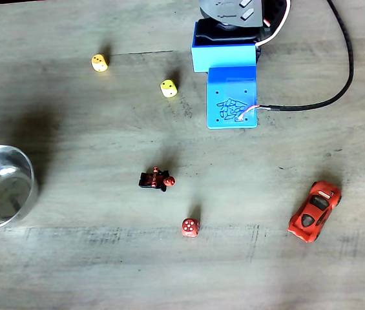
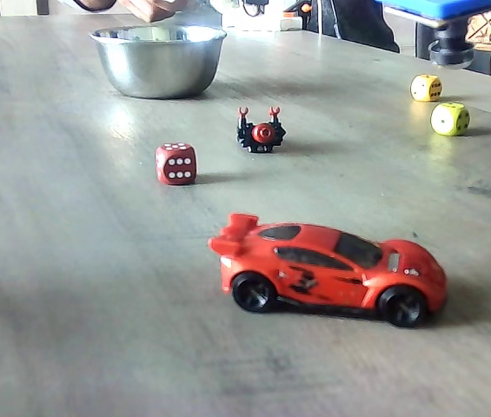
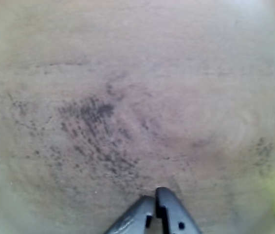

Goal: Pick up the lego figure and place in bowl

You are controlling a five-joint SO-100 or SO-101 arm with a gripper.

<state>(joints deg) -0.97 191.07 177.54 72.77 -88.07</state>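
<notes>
The lego figure (image 1: 156,179) lies on its side in the middle of the wooden table, black with a red head; in the low fixed view the figure (image 2: 261,133) sits behind and to the right of the red die. The steel bowl (image 1: 26,169) stands at the left edge with nothing inside, and the bowl (image 2: 158,69) is at the far back from the low angle. My gripper (image 3: 155,196) shows in the wrist view and at the right edge of the low view, its dark fingertips pressed together and holding nothing above bare table. From above, the blue wrist mount (image 1: 232,97) hides it, well away from the figure.
A red die (image 1: 190,227) lies just below the figure. Two yellow dice (image 1: 99,62) (image 1: 168,88) sit near the arm's base. A red toy car (image 1: 314,210) is parked at the right. A person's hand (image 2: 151,8) rests behind the bowl. A black cable (image 1: 337,84) runs from the arm.
</notes>
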